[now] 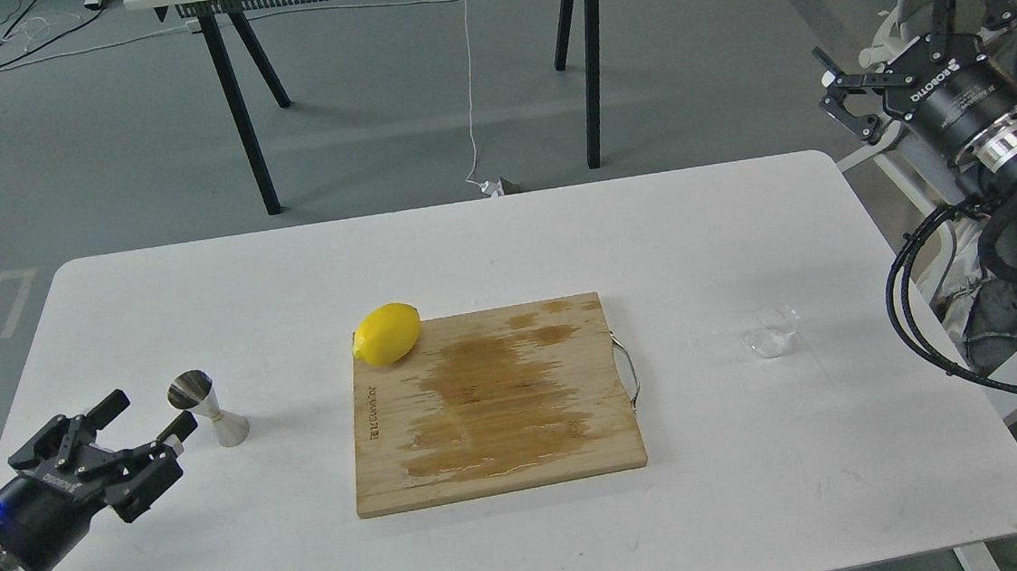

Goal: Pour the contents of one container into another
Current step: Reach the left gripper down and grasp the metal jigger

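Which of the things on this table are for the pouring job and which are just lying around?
For the job:
- clear glass cup, right of the board
- steel jigger, by the left gripper

Lying about:
- lemon, on the board's back left corner
- wet wooden cutting board

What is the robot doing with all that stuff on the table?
Right now it isn't holding anything. Its left pincer is open, close beside the steel jigger, which stands upright on the white table. Its right pincer is open too, raised off to the side, away from the glass cup sitting on the table's right part. In the middle lies a wet wooden board with a lemon on its corner. No pouring has begun.
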Action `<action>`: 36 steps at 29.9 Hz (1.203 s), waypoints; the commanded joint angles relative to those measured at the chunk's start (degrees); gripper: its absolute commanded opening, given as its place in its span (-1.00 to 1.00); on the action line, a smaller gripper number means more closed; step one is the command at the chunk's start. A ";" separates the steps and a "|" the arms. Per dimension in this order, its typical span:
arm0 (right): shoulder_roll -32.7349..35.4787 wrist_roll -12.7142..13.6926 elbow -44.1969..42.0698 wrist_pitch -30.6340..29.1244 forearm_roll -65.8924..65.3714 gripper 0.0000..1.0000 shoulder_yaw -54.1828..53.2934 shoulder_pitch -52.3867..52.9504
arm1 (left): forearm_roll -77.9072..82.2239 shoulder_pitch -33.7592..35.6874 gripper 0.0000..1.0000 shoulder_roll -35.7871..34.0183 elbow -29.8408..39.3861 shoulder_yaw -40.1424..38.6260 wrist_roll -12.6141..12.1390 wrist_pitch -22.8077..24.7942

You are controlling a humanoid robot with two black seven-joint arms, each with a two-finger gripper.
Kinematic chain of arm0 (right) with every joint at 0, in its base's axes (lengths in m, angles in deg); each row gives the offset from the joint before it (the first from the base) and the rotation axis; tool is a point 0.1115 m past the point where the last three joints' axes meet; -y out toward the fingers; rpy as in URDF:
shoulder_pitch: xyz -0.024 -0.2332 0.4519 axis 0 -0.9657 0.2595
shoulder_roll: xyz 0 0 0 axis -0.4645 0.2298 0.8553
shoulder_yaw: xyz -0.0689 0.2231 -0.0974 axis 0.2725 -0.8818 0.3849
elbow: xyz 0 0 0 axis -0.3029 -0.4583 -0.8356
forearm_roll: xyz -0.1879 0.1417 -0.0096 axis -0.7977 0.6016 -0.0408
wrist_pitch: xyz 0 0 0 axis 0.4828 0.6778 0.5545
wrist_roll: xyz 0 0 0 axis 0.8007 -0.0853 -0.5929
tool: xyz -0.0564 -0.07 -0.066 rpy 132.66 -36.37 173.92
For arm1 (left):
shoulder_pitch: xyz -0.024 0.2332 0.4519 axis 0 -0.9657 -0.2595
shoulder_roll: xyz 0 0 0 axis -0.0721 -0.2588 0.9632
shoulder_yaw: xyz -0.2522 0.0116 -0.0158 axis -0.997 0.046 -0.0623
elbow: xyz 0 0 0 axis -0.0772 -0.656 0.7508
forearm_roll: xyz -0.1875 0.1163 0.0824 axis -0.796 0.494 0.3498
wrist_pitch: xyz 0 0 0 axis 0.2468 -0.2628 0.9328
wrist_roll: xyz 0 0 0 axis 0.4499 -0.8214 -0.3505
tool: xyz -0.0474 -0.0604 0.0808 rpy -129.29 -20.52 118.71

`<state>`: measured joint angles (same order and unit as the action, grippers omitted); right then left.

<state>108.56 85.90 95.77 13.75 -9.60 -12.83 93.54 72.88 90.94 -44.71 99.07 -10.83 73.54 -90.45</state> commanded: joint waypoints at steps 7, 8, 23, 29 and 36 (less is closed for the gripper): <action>0.96 0.01 0.26 0.00 0.09 0.98 0.01 0.16 | -0.21 0.46 0.97 7.12 -10.34 0.91 0.00 0.01; 0.96 0.01 0.26 0.00 0.09 0.98 0.01 0.07 | -0.30 0.55 0.97 7.65 -10.70 0.91 0.00 0.01; 1.05 0.01 0.53 0.00 0.09 0.98 0.01 0.07 | -1.27 6.87 0.96 14.94 -18.34 4.25 0.00 0.01; 1.05 0.01 0.44 0.00 0.09 0.98 0.01 0.07 | -1.35 9.33 0.96 17.14 -22.03 4.25 0.00 0.01; 1.05 0.01 0.44 0.00 0.09 0.98 -0.08 -0.02 | -1.35 12.24 0.89 19.87 -25.90 4.25 0.00 0.01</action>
<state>109.62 85.91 96.21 13.75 -9.51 -12.82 93.57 71.53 102.16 -26.00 74.97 -6.57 73.53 -90.44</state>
